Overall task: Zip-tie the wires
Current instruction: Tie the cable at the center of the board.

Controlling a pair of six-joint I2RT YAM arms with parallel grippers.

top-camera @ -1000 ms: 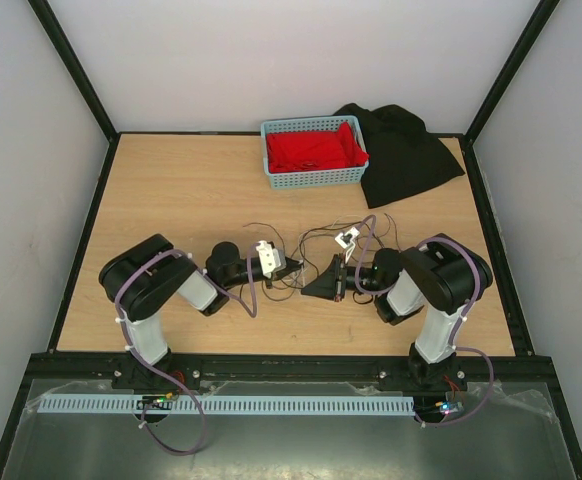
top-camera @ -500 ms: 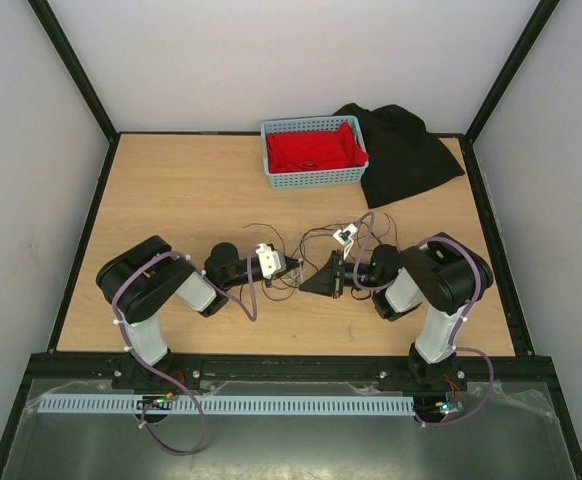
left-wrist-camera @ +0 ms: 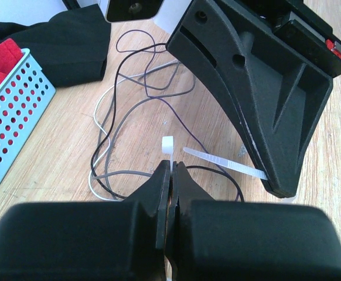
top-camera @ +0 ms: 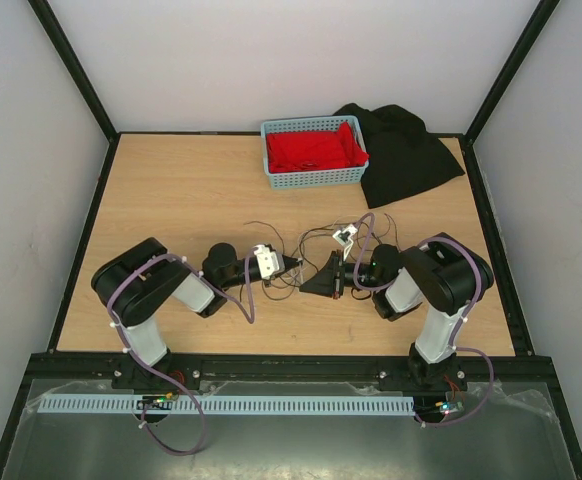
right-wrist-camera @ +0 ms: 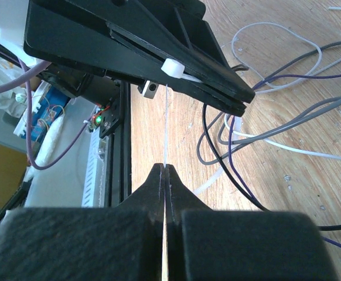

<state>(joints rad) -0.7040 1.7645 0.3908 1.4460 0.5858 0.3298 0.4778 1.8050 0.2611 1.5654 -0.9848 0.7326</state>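
Note:
The wires (top-camera: 316, 238) are thin dark, grey and white strands lying in loose loops on the table between the arms. They also show in the left wrist view (left-wrist-camera: 109, 117) and the right wrist view (right-wrist-camera: 264, 99). My left gripper (top-camera: 295, 267) (left-wrist-camera: 171, 165) is shut on a white zip tie just below its square head (left-wrist-camera: 168, 144). The tie's strap (left-wrist-camera: 223, 164) runs across to my right gripper (top-camera: 309, 287) (right-wrist-camera: 164, 168), which is shut on the strap (right-wrist-camera: 166, 129). The head (right-wrist-camera: 171, 67) sits against the left fingers (right-wrist-camera: 159, 47). The two fingertips are close together above the wires.
A blue basket (top-camera: 314, 152) (left-wrist-camera: 6, 129) holding red cloth stands at the back. A black cloth (top-camera: 406, 152) (left-wrist-camera: 53, 41) lies right of it. The table's near edge and black rail (right-wrist-camera: 115, 152) are well in front of the grippers.
Both grippers stay shut on the zip tie. The left arm has drawn slightly to the left; the right gripper has barely moved.

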